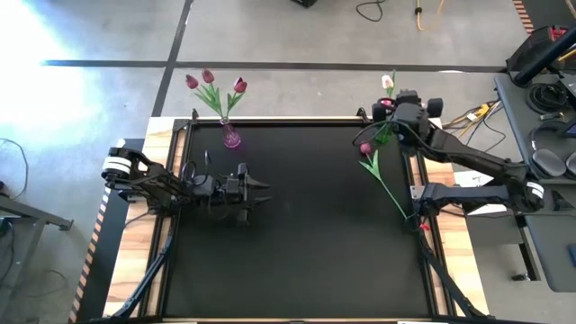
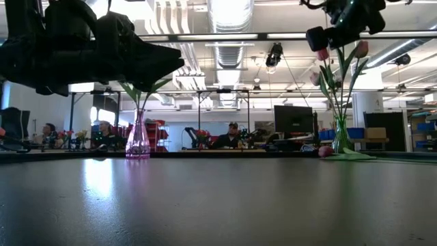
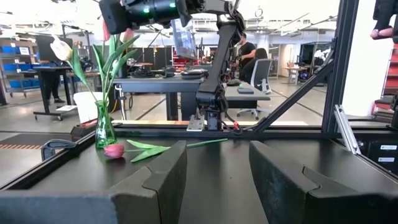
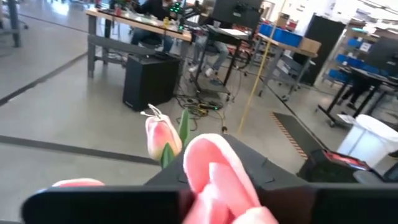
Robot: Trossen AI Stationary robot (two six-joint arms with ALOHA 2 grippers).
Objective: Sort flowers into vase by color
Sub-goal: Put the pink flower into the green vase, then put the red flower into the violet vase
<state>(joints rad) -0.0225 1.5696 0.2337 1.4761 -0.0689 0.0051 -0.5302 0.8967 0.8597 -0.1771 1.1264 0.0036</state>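
Counter [image 1: 297, 234]: a black mat framed by a pale wooden edge, seen from above with one arm at each side.

Left claw [image 1: 256, 191]: hovers low over the mat's left half, pointing toward the middle; its two dark fingers [image 3: 163, 180] stand well apart with nothing between them (the wrist view looks straight through the gap).

Right claw [image 1: 389, 109]: raised over the counter's far right corner, above the green vase. In its own wrist view a pale pink tulip [image 4: 214, 171] sits right at the fingertips, filling the front of the picture, though I cannot tell for certain whether the fingers pinch it.

Purple vase [image 1: 231, 138]: stands at the far edge, left of centre, holding three dark magenta tulips [image 1: 216, 84] that fan outward over the floor beyond.

Green vase [image 3: 104, 127]: a slim green glass vase at the far right corner, upright, with pale tulips and leaves rising from it; one white head [image 1: 388, 81] shows past the claw in the high view.

Loose flower [image 1: 382, 175]: one tulip lies flat on the mat near the right edge, its pink head [image 3: 114, 150] just beside the green vase's foot and its long green stem running toward the near right side.

Room beyond: desks, monitors and seated people (far behind the counter, in the low view).
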